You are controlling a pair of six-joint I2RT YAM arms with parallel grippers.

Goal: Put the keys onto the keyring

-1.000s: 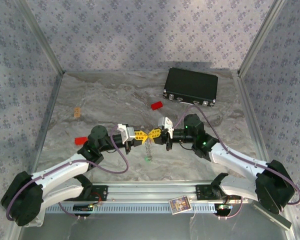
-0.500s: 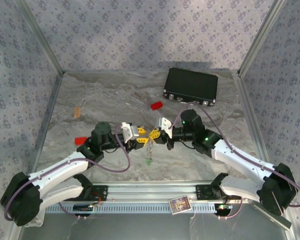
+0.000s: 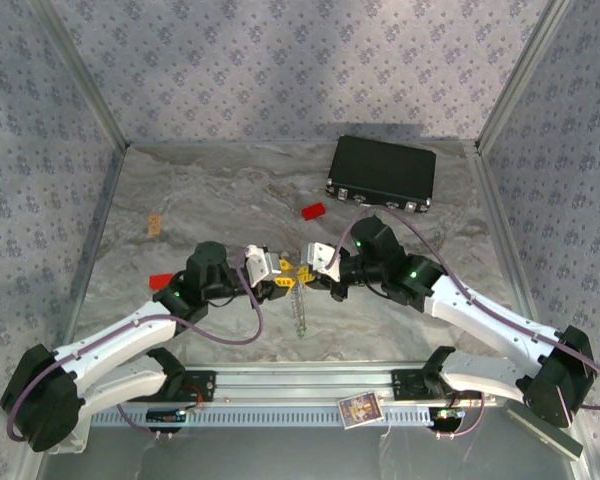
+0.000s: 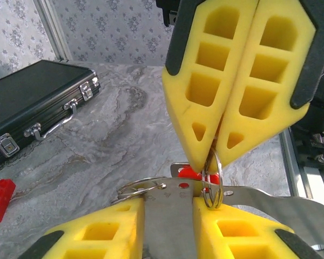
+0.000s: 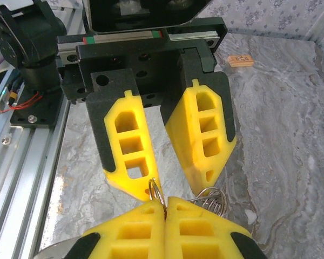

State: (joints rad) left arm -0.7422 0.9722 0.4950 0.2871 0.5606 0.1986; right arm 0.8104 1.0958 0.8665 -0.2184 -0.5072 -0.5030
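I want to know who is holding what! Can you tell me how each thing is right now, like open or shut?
left tool: open, fingers apart.
right tool: shut, pinching the keyring.
keyring: held up at the right tool's tip.
black case: closed, lying flat on the table.
red block: loose, lying flat near the case.

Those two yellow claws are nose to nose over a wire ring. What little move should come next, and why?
Probably the left gripper should close its jaws on the keyring. The right gripper alone is shut on it, while the left jaws stand open with their tips right at the wire, so a squeeze would likely give a second hold.
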